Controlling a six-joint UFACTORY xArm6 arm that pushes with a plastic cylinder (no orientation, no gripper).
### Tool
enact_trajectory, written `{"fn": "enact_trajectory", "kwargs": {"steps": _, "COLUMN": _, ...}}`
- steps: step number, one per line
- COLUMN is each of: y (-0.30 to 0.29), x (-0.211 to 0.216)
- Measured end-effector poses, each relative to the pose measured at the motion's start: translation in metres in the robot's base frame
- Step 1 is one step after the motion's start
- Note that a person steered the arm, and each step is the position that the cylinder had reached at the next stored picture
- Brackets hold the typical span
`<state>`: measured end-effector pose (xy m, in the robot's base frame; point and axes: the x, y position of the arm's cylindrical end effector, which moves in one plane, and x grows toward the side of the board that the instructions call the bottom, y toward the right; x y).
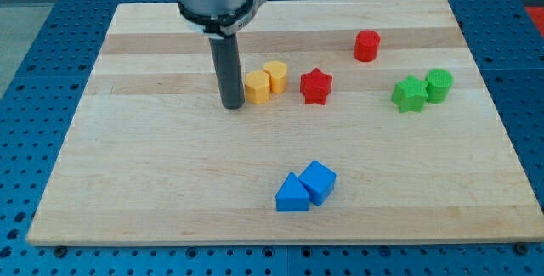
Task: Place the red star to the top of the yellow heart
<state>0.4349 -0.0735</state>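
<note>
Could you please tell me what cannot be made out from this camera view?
- Arm above the rod: cut off by the view's top.
- Contact between my tip and the yellow hexagon-like block: too close to tell.
- Yellow heart: partly covered by that block.
- Red star sits to the heart's right, apart.
- Table beyond the board: cropped at every edge.

On a wooden board [170,183], the arm's dark rod stands upper left of centre, my tip [232,104] just left of a yellow block [257,87] touching the yellow heart [274,76]. The red star [315,86] sits just right of the heart. A red cylinder [366,46] lies upper right, green blocks at right, blue blocks bottom centre.
</note>
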Motion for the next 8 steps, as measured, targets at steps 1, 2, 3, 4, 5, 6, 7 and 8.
{"fn": "enact_trajectory", "kwargs": {"steps": 1, "y": 0.015, "x": 0.018}}
{"fn": "enact_trajectory", "kwargs": {"steps": 2, "y": 0.062, "x": 0.02}}
{"fn": "enact_trajectory", "kwargs": {"steps": 3, "y": 0.103, "x": 0.018}}
{"fn": "enact_trajectory", "kwargs": {"steps": 4, "y": 0.126, "x": 0.013}}
{"fn": "enact_trajectory", "kwargs": {"steps": 5, "y": 0.134, "x": -0.004}}
{"fn": "enact_trajectory", "kwargs": {"steps": 6, "y": 0.134, "x": -0.022}}
{"fn": "enact_trajectory", "kwargs": {"steps": 7, "y": 0.136, "x": -0.039}}
{"fn": "enact_trajectory", "kwargs": {"steps": 8, "y": 0.136, "x": -0.06}}
